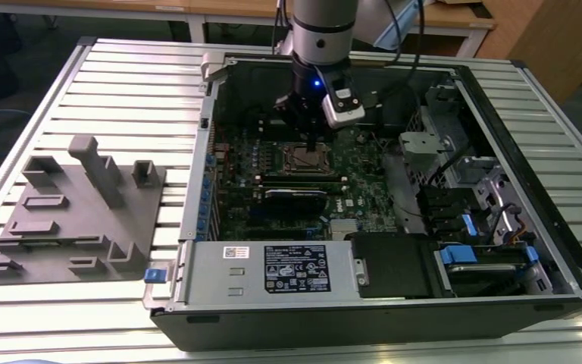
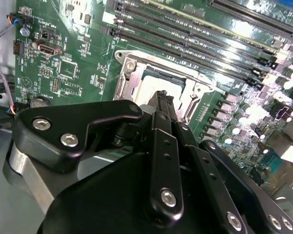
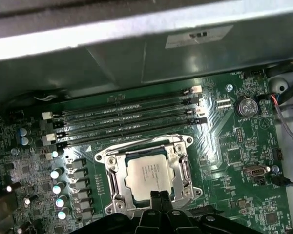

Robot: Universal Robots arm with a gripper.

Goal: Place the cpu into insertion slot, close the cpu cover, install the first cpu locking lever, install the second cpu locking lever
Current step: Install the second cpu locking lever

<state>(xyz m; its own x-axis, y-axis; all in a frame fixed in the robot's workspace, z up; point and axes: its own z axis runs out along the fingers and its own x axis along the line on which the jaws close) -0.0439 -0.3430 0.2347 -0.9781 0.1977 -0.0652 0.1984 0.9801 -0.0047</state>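
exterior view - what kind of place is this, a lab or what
Probably a robotics lab or test workshop: an opened computer case lies on a slatted metal table, a grey fixture block sits beside it, and wooden desks stand behind.

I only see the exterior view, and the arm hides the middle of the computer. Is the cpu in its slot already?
Observer: Yes. In the first wrist view the cpu lies flat, pale top up, in the insertion slot.
Operator: Is the cover down?
Observer: The cpu cover lies flat, and its window frames the cpu.
Operator: Where is the claw?
Observer: In the second wrist view the claw is at the cover's edge. I cannot tell whether it touches.
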